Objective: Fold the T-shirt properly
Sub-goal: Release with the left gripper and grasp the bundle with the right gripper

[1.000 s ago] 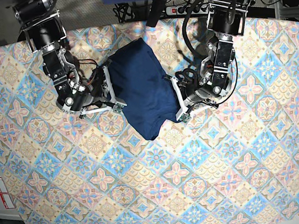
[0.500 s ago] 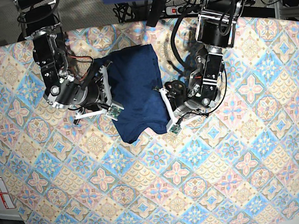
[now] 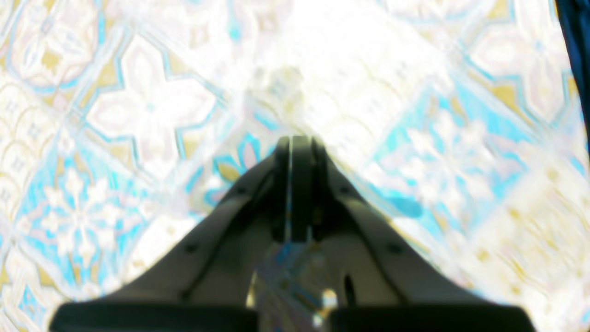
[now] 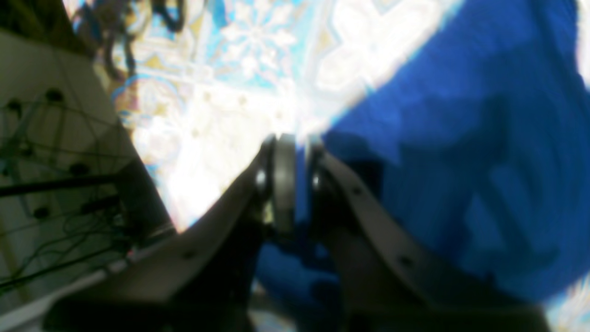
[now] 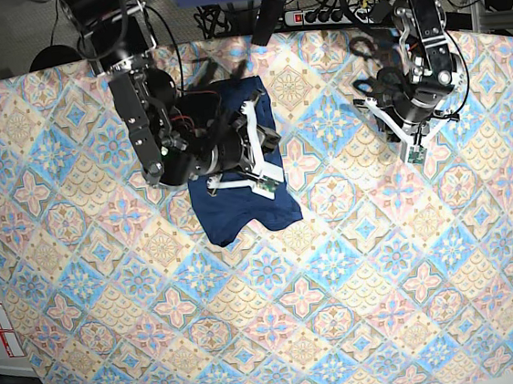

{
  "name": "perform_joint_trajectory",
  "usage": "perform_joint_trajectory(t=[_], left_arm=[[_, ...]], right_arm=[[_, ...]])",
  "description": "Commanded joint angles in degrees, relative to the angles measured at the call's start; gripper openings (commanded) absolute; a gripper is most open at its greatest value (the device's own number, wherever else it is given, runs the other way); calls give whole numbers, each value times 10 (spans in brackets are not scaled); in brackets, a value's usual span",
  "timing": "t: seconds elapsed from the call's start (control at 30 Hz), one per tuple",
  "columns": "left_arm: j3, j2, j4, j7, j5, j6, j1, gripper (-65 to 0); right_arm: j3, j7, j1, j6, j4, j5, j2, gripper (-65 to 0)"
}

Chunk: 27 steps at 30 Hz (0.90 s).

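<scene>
Two arms work here, but only one has a job right now. The right gripper (image 4: 292, 184) pinches a bit of the soft dark navy-blue T-shirt (image 5: 240, 171) between its almost closed jaws. The shirt lies bunched near the top middle of the pastel tile-patterned tablecloth (image 5: 342, 311), partly under that arm. To do this fold well, I think the right arm should carry the pinched edge low and slow across the shirt, lay it flat so the edges line up, and only then let go. Pulling fast could drag the whole thin shirt along. The right arm reaches in from the top and bends over the shirt. The left gripper (image 3: 295, 184) is closed tight on nothing. In the base view it hangs over bare cloth, well apart from the shirt.
</scene>
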Motion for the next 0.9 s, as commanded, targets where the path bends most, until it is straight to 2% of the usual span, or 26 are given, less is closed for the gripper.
perform_joint_trajectory(t=[0.0, 0.13, 0.3, 0.5, 0.63, 0.87], left_arm=[[-1, 0, 23, -13, -5, 0, -1, -650], [-4, 4, 54, -13, -5, 0, 17, -650], [-6, 20, 60, -13, -5, 0, 15, -650], [-6, 20, 59, -13, -5, 0, 14, -650], [-6, 20, 59, -13, -5, 0, 14, -650], [-6, 20, 59, -13, -5, 0, 13, -650]], right_arm=[[1, 10, 16, 1, -9, 7, -1, -612], [0, 32, 41, 1, -77, 7, -4, -612], [2, 46, 60, 1, -173, 7, -23, -612], [3, 81, 63, 1, -227, 5, -18, -612], [23, 94, 64, 1, -247, -38, 5, -612], [128, 94, 70, 1, -254, -128, 6, -612]])
